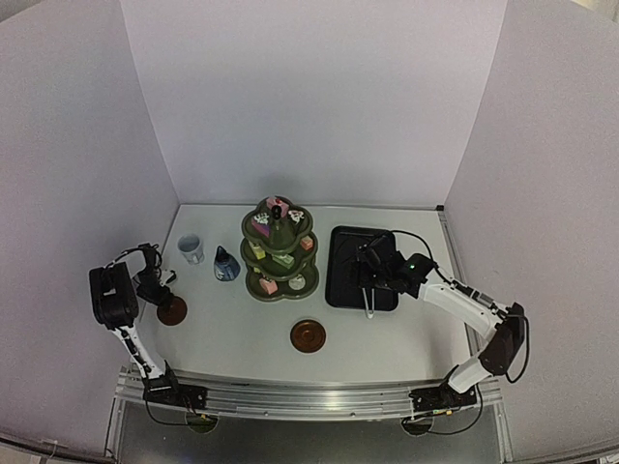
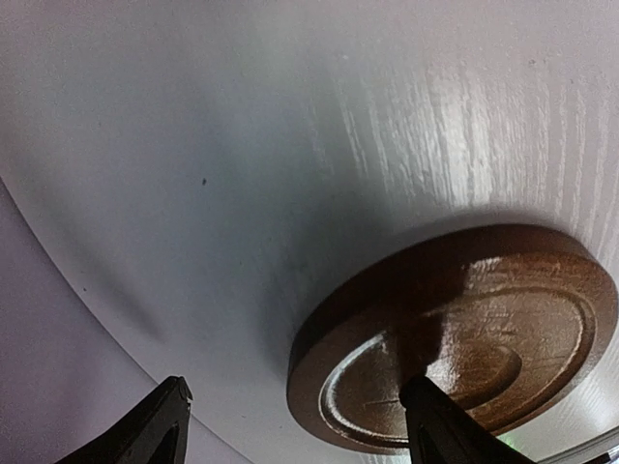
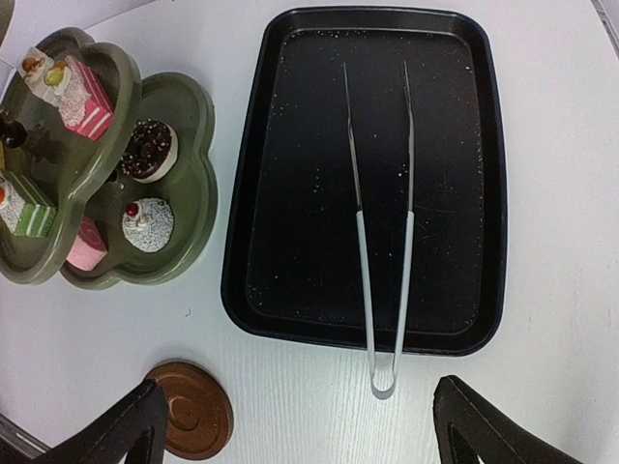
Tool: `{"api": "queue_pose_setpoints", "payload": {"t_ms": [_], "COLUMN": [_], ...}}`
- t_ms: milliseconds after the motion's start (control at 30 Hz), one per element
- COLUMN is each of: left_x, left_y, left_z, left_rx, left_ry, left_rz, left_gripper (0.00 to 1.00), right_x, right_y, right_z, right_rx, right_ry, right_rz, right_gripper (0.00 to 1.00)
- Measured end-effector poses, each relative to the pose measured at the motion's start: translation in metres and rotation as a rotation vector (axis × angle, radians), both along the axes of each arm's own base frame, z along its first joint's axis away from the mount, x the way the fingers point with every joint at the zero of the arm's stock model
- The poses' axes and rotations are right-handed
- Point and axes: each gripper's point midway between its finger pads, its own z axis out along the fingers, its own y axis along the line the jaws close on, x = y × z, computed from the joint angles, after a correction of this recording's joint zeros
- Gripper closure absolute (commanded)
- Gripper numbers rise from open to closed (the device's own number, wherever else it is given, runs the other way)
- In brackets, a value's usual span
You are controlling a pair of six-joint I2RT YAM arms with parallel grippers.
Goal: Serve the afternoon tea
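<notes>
We saw left fingers (image 2: 155,430) open astride coaster (image 2: 464,338) rim | right fingers (image 3: 126,430) open | judged square pinch, level lift best.

**Robotics laboratory test cell.** Plain white panels (image 1: 309,97) enclosed the left, far and right sides of a white wood-grain tabletop (image 1: 232,329). A bare aluminium rail (image 1: 309,398) ran along the near edge. It carried two jointed black-and-white robot arms, the left arm (image 1: 121,314) and the right arm (image 1: 464,307), with loose black cables (image 1: 529,353) trailing from them. An olive-green three-tier lobed stand (image 1: 279,253) and a black rectangular tray (image 1: 343,280) stood near the centre as isolated, staged props.
</notes>
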Motion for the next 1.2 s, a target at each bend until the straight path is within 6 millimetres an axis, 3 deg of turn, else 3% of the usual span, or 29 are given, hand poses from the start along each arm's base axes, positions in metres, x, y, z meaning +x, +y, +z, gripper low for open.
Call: {"api": "queue_pose_setpoints", "payload": {"t_ms": [133, 333, 500, 867, 1200], "left_x": [-0.001, -0.009, -0.019, -0.052, -0.068], "left_y": [-0.005, -0.018, -0.041, -0.177, -0.265], "left_z": [-0.002, -0.005, -0.005, -0.007, -0.007], "left_rx": [-0.030, -0.082, -0.098, -0.163, -0.192], "left_ry": [0.007, 0.014, -0.012, 0.013, 0.001], "left_rz": [0.023, 0.043, -0.015, -0.421, -0.666], "left_gripper": [0.26, 0.39, 0.43, 0.42, 0.42], "right_x": [0.001, 0.005, 0.006, 0.005, 0.003], "right_y": [0.001, 0.005, 0.006, 0.007, 0.005], "right_z": [0.000, 0.008, 0.012, 0.012, 0.023], "right_rx": [-0.010, -0.005, -0.001, 0.005, 0.035], "right_ry": [0.000, -0.019, -0.027, -0.024, -0.042], "right_rz": [0.012, 0.027, 0.032, 0.031, 0.017], "right_gripper": [0.07, 0.07, 0.07, 0.08, 0.08]}}
